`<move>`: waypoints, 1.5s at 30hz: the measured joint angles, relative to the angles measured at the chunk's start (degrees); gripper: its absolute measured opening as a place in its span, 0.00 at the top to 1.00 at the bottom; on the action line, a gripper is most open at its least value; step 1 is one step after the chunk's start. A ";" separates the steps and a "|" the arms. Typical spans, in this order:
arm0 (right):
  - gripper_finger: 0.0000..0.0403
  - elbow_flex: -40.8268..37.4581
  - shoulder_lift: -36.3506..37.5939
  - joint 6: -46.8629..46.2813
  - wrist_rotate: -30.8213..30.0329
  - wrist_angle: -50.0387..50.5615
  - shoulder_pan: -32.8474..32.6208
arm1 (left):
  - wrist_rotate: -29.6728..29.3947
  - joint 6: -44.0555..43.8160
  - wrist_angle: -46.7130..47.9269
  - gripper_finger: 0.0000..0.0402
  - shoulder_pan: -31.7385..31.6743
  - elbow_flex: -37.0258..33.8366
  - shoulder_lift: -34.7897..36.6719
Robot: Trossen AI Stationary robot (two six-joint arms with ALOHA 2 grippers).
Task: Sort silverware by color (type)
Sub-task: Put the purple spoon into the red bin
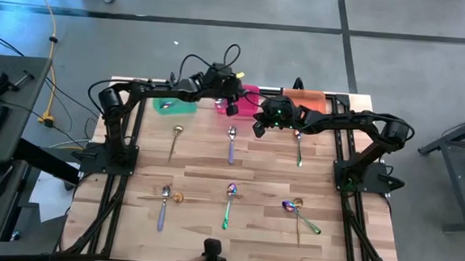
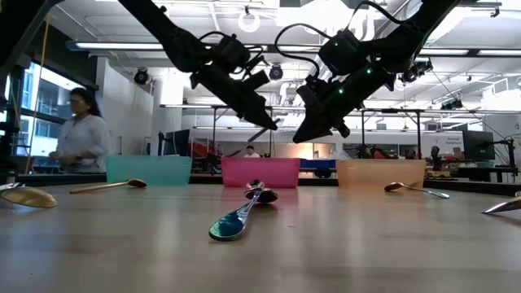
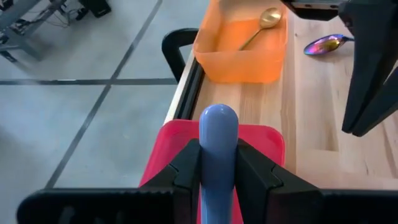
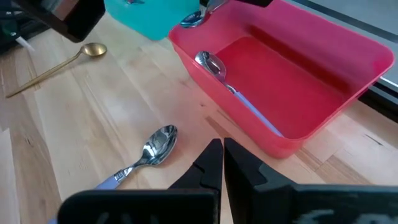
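**Spoons: one held, others in bins or on the table**

A lavender-handled spoon (image 3: pixel 218 134) is gripped above the pink bin, where another (image 4: pixel 211 65) lies; a gold spoon (image 3: pixel 268 17) rests in the orange bin; gold (image 1: pixel 175 137), lavender (image 1: pixel 231 142) and green-iridescent (image 1: pixel 298 148) spoons lie apart on the table, more nearer the front

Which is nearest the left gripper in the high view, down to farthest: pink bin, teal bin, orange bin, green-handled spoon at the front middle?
From the left gripper:
1. Pink bin, right under it.
2. Teal bin on its left and orange bin on its right: too close to call.
3. Green-handled spoon, far off at the table's front middle.
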State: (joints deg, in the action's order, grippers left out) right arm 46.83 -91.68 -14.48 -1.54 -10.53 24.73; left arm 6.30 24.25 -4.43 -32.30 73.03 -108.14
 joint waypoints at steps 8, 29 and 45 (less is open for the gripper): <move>1.00 0.00 0.02 0.00 0.00 -0.01 0.00 | 2.38 -0.75 0.24 0.87 -0.58 -0.04 -3.92; 1.00 0.00 0.02 0.66 -1.48 -0.07 0.00 | 8.87 -6.19 -3.28 0.95 -2.24 5.04 -6.82; 1.00 0.00 0.04 1.49 -1.47 -0.02 0.00 | 14.75 -9.18 -2.57 0.87 -4.50 8.24 -12.13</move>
State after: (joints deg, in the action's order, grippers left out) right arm 46.83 -91.64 -12.99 -3.01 -10.55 24.73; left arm 21.06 15.07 -7.00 -36.80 81.28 -120.27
